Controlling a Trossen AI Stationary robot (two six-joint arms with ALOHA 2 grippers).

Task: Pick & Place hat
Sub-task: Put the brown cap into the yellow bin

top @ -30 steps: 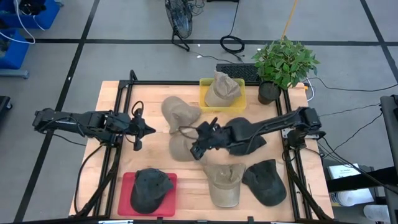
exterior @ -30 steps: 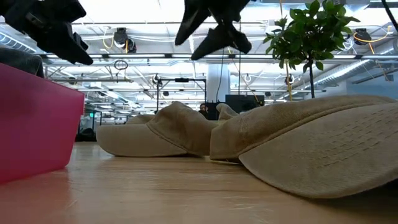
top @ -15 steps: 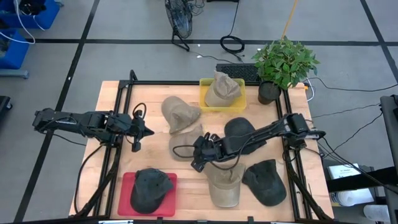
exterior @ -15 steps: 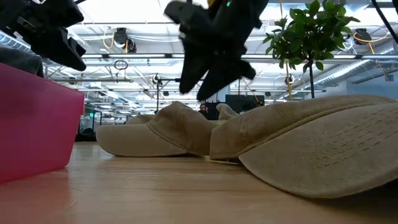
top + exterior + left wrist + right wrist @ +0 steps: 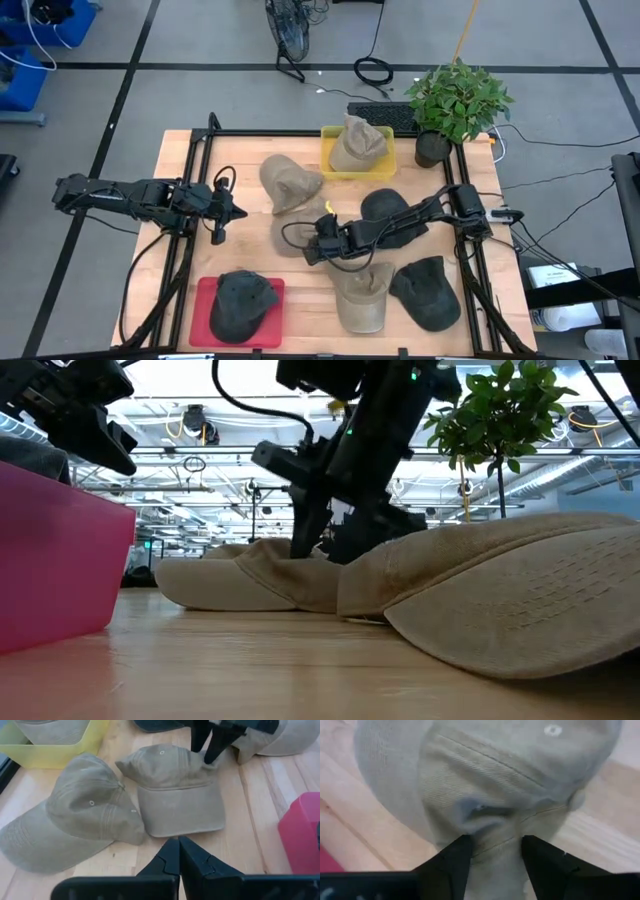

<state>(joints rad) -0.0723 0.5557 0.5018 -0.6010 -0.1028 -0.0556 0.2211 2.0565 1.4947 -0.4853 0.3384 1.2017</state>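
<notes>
My right gripper (image 5: 492, 851) straddles a fold of the middle khaki cap (image 5: 292, 236) at table centre, fingers parted around fabric, not yet pinching. From above, its fingertips are hidden under the wrist. The right arm stretches low across the table. My left gripper (image 5: 178, 851) hovers closed near the left edge.

The wooden tabletop (image 5: 180, 170) carries a yellow bin (image 5: 357, 163) at its far edge, a tan hat resting inside it. Nearer than the bin lie two tan caps (image 5: 290, 185) (one overlapping the other), with a dark cap (image 5: 385, 207) beside them. Farther from the bin sit a tan cap (image 5: 360, 295), a dark cap (image 5: 430, 290) and a red bin (image 5: 205, 310). A potted plant (image 5: 455, 105) stands beside the yellow bin.
</notes>
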